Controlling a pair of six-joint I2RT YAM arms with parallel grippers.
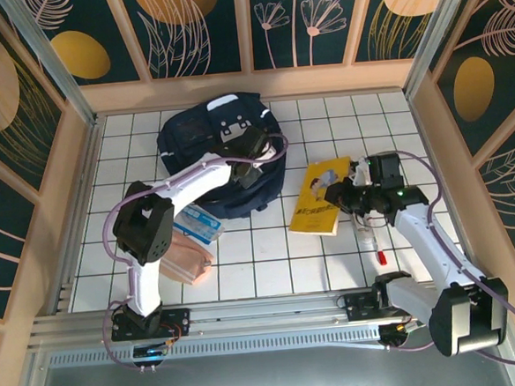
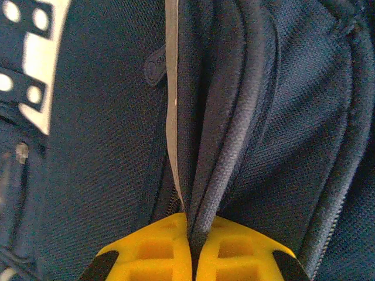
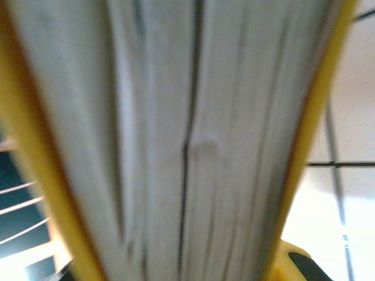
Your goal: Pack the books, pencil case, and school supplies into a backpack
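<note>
Yellow pads of the left gripper are seen at the bottom of the left wrist view. They are pressed together on a thick dark seam of the backpack. A thin pale stripe is seen running down the navy cloth beside that seam. A grey-white patch under dark strips with whitish round holes is seen at the upper left. A small round tag is seen near the top middle; its letters are too blurred to be read.

In the right wrist view, the white page edges of the yellow book are seen very close, with a yellow cover edge on each side. One yellow finger is seen at the lower right.

In the top view, the backpack is seen lying at the upper middle of the white tiled table, with the left gripper on its right part. The yellow book is seen just right of the backpack, and the right gripper is clamped on its right edge. Dark letters are printed low on the cover but cannot be read. A whitish stick and a red pen are seen below the book's right side. A blue and white packet and a peach pouch are seen at the lower left; the print on the packet cannot be read.
</note>
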